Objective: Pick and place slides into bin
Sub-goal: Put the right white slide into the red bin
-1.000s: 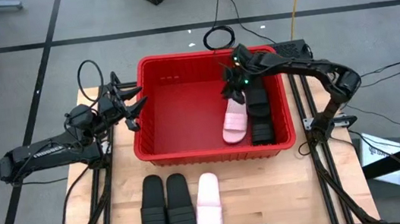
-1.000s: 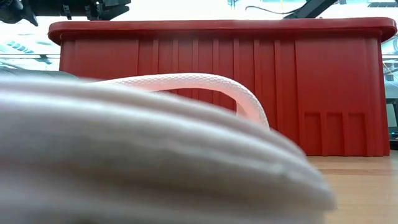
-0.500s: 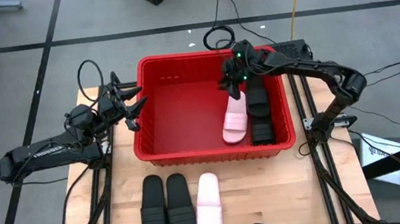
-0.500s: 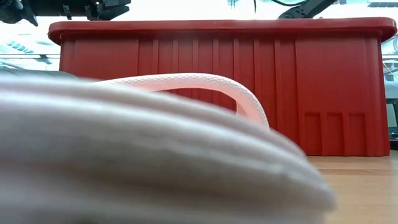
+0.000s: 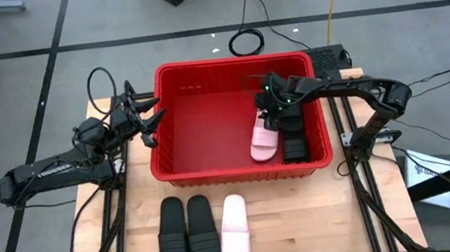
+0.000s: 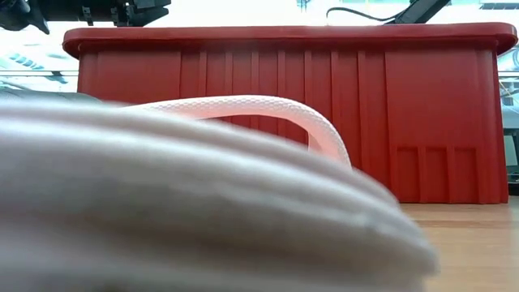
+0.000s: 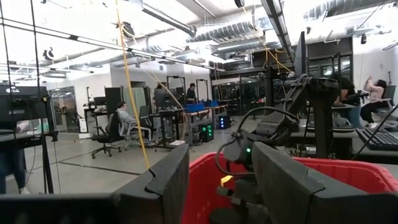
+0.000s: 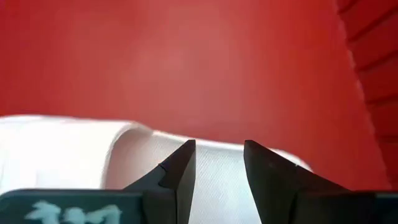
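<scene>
Red bin (image 5: 175,123) sits mid-worktop (image 5: 322,217). We see our right claw (image 5: 272,113) low inside it, fingers (image 8: 179,171) parted, nothing gripped, over a pink slide (image 5: 264,135) beside two black slides (image 5: 292,128). Our left claw (image 5: 152,118) waits spread at the bin's left rim. Two black slides (image 5: 187,234) and a pale one (image 5: 235,232) lie on the worktop.

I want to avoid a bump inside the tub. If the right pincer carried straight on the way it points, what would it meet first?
Probably the pale pink slide directly ahead of the right pincer, with the bin floor beyond; the depth is unclear.
</scene>
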You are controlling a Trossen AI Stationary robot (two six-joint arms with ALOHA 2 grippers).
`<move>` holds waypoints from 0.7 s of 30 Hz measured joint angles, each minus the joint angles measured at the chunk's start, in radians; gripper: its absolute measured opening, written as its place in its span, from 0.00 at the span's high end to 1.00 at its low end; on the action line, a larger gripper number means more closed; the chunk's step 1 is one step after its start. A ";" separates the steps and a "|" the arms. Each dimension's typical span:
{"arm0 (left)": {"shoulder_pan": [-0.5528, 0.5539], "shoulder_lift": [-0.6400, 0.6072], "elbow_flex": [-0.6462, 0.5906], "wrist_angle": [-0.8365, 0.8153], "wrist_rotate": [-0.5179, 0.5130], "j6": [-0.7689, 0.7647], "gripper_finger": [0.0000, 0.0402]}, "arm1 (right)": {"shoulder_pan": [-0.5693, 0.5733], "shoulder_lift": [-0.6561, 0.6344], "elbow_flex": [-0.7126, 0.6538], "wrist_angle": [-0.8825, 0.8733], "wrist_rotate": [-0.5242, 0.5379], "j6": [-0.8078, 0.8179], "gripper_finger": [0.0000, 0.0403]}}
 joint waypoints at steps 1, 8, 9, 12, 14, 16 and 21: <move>0.000 0.000 0.000 0.000 0.000 0.000 0.54 | 0.006 0.000 -0.001 -0.010 0.000 0.000 0.69; 0.000 0.000 0.000 0.000 0.000 0.000 0.54 | 0.051 0.000 -0.001 -0.064 -0.002 -0.029 0.69; 0.000 0.000 0.000 0.001 0.000 0.000 0.54 | 0.057 0.000 -0.001 -0.064 -0.004 -0.028 0.69; 0.000 0.000 0.000 0.001 0.000 -0.001 0.54 | 0.066 0.000 -0.001 -0.066 -0.060 -0.026 0.69; 0.000 0.000 0.000 0.001 0.000 -0.001 0.54 | 0.066 0.000 -0.001 -0.066 -0.129 -0.024 0.69; 0.000 0.000 0.000 0.001 0.000 -0.002 0.54 | 0.066 0.000 -0.001 -0.071 -0.180 -0.020 0.69; 0.000 0.000 0.000 0.000 0.000 -0.002 0.54 | 0.065 0.000 -0.001 -0.107 -0.235 -0.017 0.69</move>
